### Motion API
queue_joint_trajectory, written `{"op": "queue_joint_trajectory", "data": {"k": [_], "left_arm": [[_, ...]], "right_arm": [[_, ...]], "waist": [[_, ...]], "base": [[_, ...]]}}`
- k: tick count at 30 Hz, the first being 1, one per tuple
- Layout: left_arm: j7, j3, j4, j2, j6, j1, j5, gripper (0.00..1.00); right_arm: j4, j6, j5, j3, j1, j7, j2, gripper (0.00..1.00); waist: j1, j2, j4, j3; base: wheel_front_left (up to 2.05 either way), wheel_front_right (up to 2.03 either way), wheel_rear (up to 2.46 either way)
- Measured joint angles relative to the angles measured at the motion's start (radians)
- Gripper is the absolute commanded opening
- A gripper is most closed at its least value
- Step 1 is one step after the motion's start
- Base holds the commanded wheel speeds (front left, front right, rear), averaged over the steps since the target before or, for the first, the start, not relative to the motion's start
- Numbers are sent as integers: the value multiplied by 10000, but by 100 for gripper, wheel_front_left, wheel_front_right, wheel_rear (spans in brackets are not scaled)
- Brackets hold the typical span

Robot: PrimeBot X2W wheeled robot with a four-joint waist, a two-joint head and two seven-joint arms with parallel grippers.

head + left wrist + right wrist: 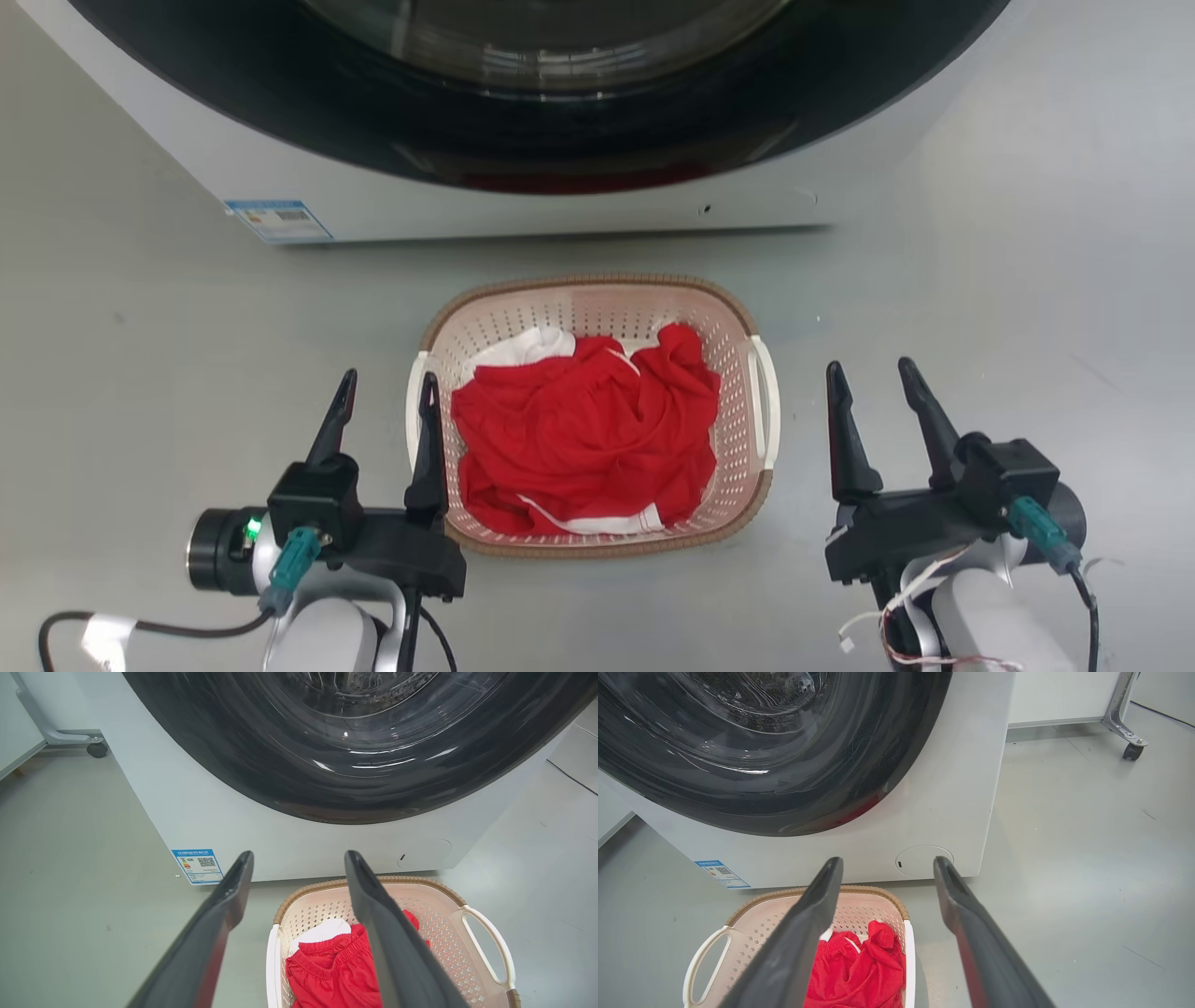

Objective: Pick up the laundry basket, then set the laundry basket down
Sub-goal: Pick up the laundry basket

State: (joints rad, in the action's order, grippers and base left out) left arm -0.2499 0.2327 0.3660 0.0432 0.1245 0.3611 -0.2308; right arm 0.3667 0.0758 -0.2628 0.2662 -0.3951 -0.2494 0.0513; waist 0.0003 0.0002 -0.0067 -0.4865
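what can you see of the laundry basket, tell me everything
The laundry basket is a rounded-rectangular, cream-pink perforated plastic tub with a brown woven-look rim and white side handles. It sits upright on the grey floor before the washer, holding crumpled red and white clothes. The open left pincer spans its left handle from above; contact is unclear.

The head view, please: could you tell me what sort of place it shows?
Probably a laundry area: a front-loading washer stands on a grey floor, with the laundry basket holding red clothing before it.
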Motion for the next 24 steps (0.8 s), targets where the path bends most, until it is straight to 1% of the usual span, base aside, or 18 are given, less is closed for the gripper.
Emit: {"op": "queue_joint_trajectory", "data": {"k": [14,24], "left_arm": [[-31,109,1210,-44,0,1081,-339,100],[-29,330,2493,-56,-17,1743,-874,100]], "right_arm": [[1329,-207,151,-105,-1341,-71,27,100],[2433,-332,174,-59,-2125,-71,46,100]], "waist": [[-1,0,1,-1541],[-2,0,152,-2256]], "base": [[0,0,0],[0,0,0]]}}
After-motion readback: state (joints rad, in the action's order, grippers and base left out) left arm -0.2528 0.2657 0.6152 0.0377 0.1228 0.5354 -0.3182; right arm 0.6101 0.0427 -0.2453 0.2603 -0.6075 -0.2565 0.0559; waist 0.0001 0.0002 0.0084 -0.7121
